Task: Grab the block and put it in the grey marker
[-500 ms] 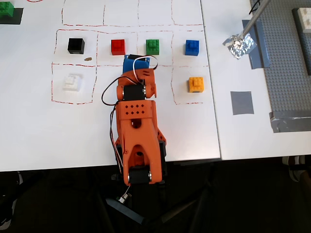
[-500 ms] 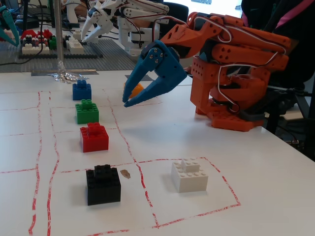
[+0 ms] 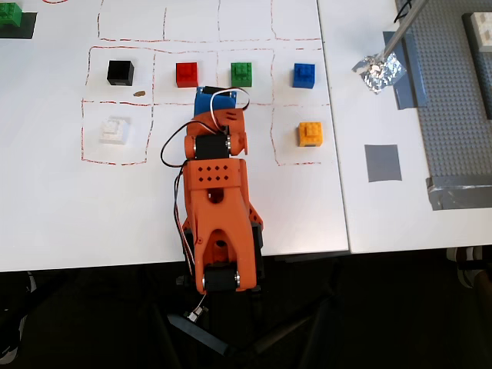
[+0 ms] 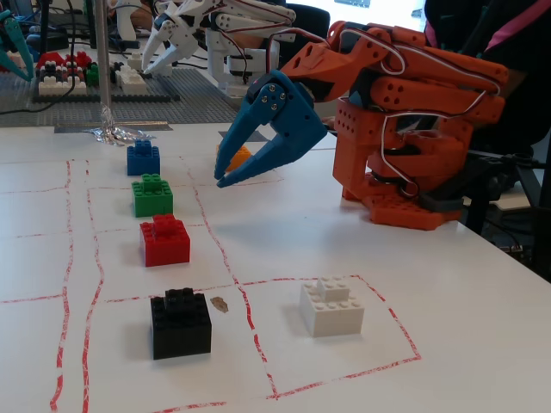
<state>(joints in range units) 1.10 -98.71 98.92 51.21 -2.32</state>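
The orange-yellow block [image 3: 310, 133] sits on the white table in a red-outlined cell, right of the arm in the overhead view. In the fixed view only a sliver of the block [image 4: 241, 155] shows between the blue fingers. The grey marker [image 3: 382, 163] is a flat dark-grey square further right, near the baseplate; it is partly visible just beyond the block in the fixed view. My gripper [image 3: 209, 96] [image 4: 221, 175] hangs above the table, jaws slightly apart and empty, left of the block and not touching it.
Black [image 3: 121, 72], red [image 3: 187, 74], green [image 3: 242, 74] and blue [image 3: 304, 74] bricks stand in a row, with a white brick [image 3: 114, 131] nearer. A foil wad [image 3: 379, 71], grey tape strips [image 3: 411, 73] and a grey studded baseplate [image 3: 461, 100] lie at right.
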